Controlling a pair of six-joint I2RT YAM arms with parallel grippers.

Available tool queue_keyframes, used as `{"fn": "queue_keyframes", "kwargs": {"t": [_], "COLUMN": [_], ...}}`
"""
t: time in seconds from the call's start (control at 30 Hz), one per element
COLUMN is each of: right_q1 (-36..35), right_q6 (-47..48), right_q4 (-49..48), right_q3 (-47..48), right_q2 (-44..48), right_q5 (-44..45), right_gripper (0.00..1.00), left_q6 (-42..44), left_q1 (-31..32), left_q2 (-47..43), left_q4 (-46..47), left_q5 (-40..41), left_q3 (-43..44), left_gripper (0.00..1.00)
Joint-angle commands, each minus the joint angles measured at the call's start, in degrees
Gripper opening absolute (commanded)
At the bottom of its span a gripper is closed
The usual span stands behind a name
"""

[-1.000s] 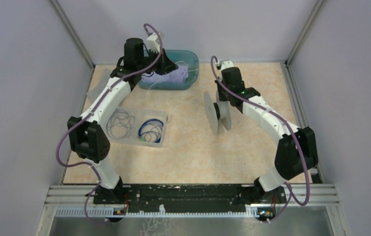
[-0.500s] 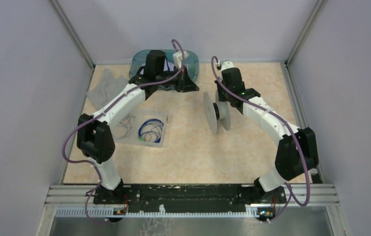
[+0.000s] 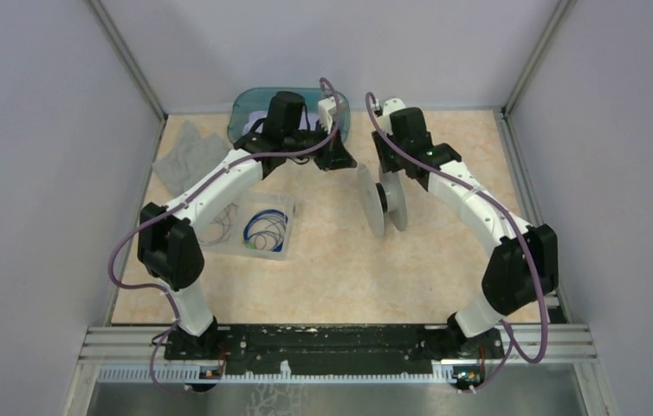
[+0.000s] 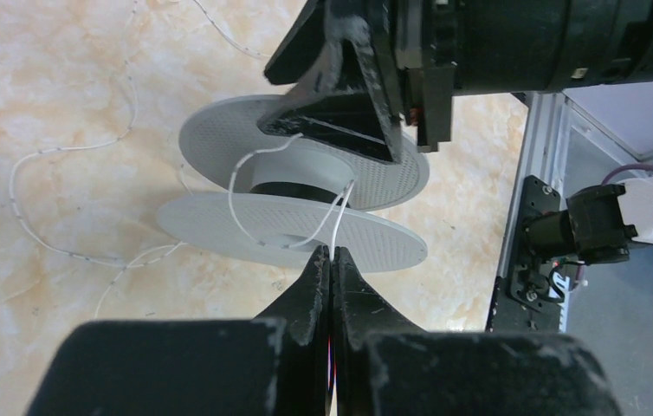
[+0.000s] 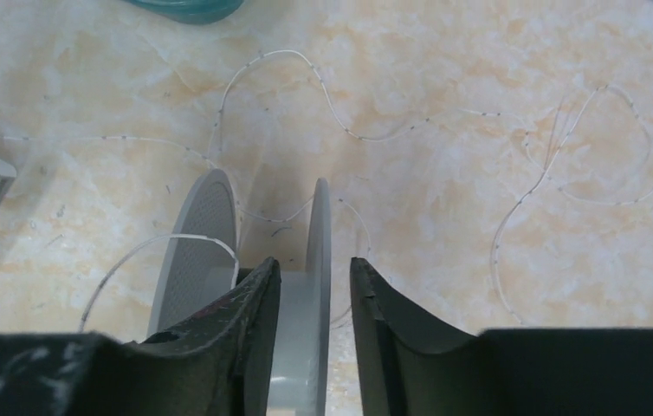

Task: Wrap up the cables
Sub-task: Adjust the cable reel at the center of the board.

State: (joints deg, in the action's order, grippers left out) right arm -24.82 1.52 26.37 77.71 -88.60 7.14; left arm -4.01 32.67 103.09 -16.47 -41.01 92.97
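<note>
Spool stands on its rim just past table centre, toward 1 o'clock, hub axis lying level so a strand can be laid round it. Right gripper comes at it from 1 o'clock with its fingers spread, one either side of a single flange; a sliver of gap shows on each side, so I read it as straddling the disc and not clamping it, probably to steady it or to re-seat for a turn. Left gripper sits at the spool's 10 o'clock side, fingers pressed together on the whitish cable, pinching it right at the tips. From that pinch the strand rises over the near flange and loops slackly across the hub; the remainder trails in loose curls on the table toward 12 o'clock. Holding the end close to the flange looks meant to keep tension for winding. Little is wound as yet. Blue cables lie coiled in a clear tray at 9 o'clock, untouched.
</note>
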Motion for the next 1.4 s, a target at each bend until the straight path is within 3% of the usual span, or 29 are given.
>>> {"fn": "queue_keyframes", "kwargs": {"t": [0.0, 0.1, 0.27, 0.37, 0.6, 0.73, 0.97, 1.37], "right_q1": [0.38, 0.43, 0.43, 0.47, 0.47, 0.47, 1.15, 2.32], "right_q6": [4.75, 5.57, 6.12, 6.29, 8.22, 10.54, 13.71, 12.59], "right_q4": [4.74, 5.38, 6.55, 6.05, 1.36, -1.57, -3.79, -2.96], "right_q3": [2.51, -2.19, -9.33, -12.53, -15.75, -17.14, -17.52, -15.3], "right_q2": [1.95, 6.61, 12.62, 15.23, 18.72, 19.4, 18.24, 14.11], "right_q5": [-1.13, -2.03, -2.55, -3.27, -5.64, -6.64, -6.67, -6.26], "right_gripper": [0.43, 0.6, 0.62, 0.54, 0.11, 0.01, 0.0, 0.0], "left_q6": [1.38, 2.0, 6.13, 7.15, 10.82, 13.58, 20.58, 24.86], "left_q1": [-0.06, -0.01, 0.54, 1.16, 2.9, 3.02, 3.02, 2.99], "left_q2": [-0.14, 0.46, 1.16, 1.63, 4.11, 5.76, 8.14, 1.2], "left_q4": [-0.51, -0.41, -1.43, -2.1, -4.3, -5.81, -11.85, -15.29], "left_q5": [2.76, 1.47, -2.91, -2.67, -5.0, -6.08, -9.14, -15.02], "left_q3": [3.23, 4.95, 8.76, 9.44, 10.17, 11.09, 14.47, 11.95], "left_gripper": [0.0, 0.0, 0.0, 0.0, 0.0, 0.0, 0.0, 0.0]}}
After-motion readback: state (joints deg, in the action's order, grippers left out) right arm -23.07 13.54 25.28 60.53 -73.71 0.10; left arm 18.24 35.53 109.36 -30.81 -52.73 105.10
